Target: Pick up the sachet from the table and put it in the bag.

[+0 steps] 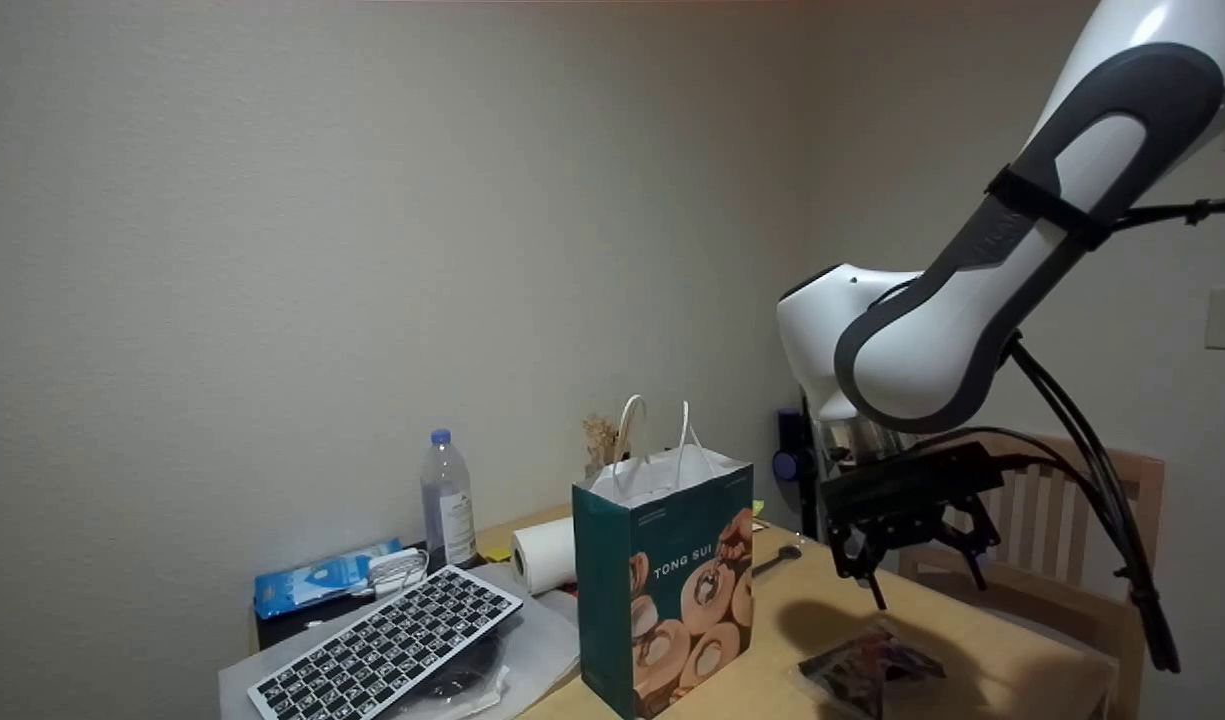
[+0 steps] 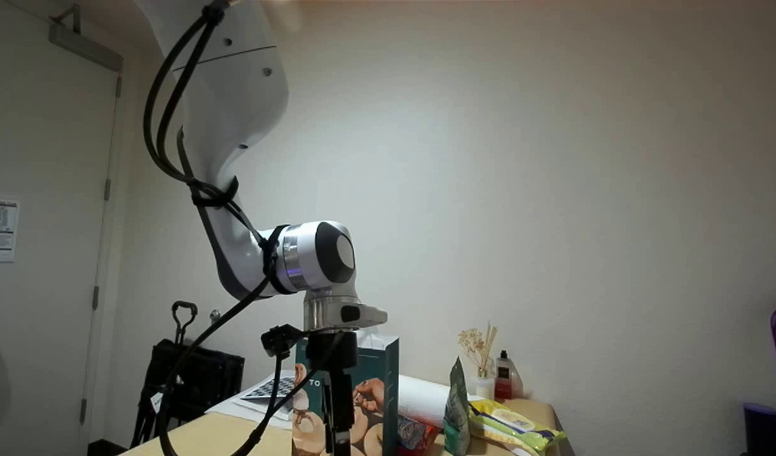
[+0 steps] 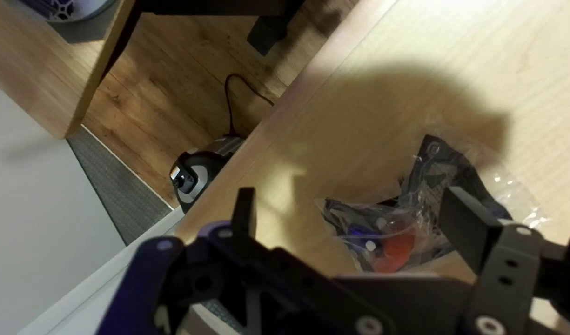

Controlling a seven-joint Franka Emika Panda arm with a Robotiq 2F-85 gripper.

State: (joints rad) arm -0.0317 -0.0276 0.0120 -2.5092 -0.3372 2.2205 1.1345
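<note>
The sachet (image 1: pixel 872 664) is a clear, crinkled plastic packet with dark, red and blue contents. It lies on the wooden table (image 3: pixel 359 116) and also shows in the wrist view (image 3: pixel 396 232). I cannot make it out in an exterior view where the arm stands in front. The green paper bag (image 1: pixel 662 600) stands upright, its top open and white handles up; it also shows partly behind the gripper (image 2: pixel 378 373). My gripper (image 1: pixel 930 592) is open and empty above the sachet, fingers pointing down. In the wrist view the fingers (image 3: pixel 354 204) are wide apart, the right one overlapping the sachet.
Left of the bag are a keyboard-like panel (image 1: pixel 387 645), a bottle (image 1: pixel 450 510) and a paper roll (image 1: pixel 545 556). A black spoon (image 1: pixel 775 560) lies behind the bag. A green pouch (image 2: pixel 457 411) and yellow pack (image 2: pixel 514 425) stand beside it. A chair (image 1: pixel 1052 520) stands beyond the table edge.
</note>
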